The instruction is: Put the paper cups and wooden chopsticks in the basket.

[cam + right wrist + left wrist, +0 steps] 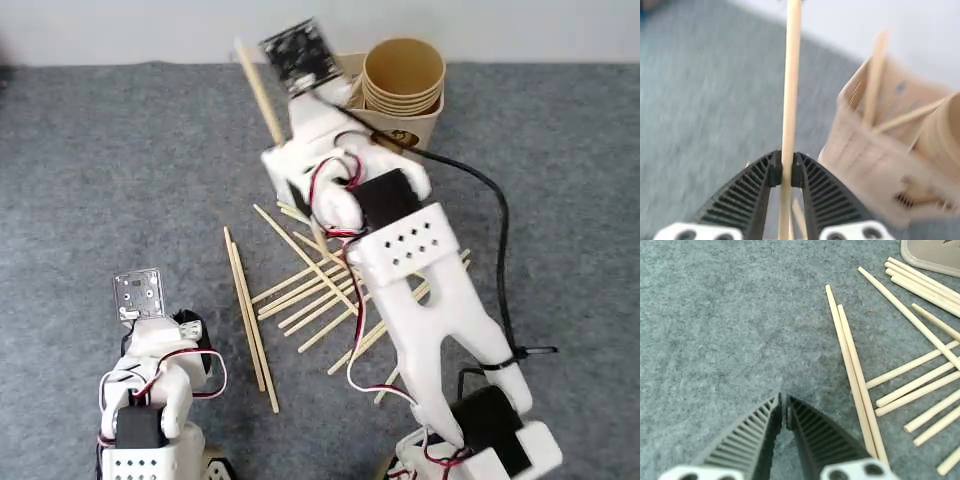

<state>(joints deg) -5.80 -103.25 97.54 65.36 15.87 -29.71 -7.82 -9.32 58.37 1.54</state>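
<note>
Right gripper (786,169) with chopstick (791,75); cups (403,68) in basket (415,131)

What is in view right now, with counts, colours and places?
basket: one, beige, far edge of the mat by the wall.
paper cups: one nested stack, tan, count unclear, standing in the basket.
chopsticks in the basket: at least two, pale wood, leaning inside.
held chopstick: one, pale wood, raised beside the basket.
loose chopsticks: roughly a dozen, pale wood, scattered mid-mat.
mat: one, grey, under everything.
cable: one, black, along the right arm.
left end effector: shut, empty, near the loose chopsticks.
right end effector: shut on the held chopstick.
</note>
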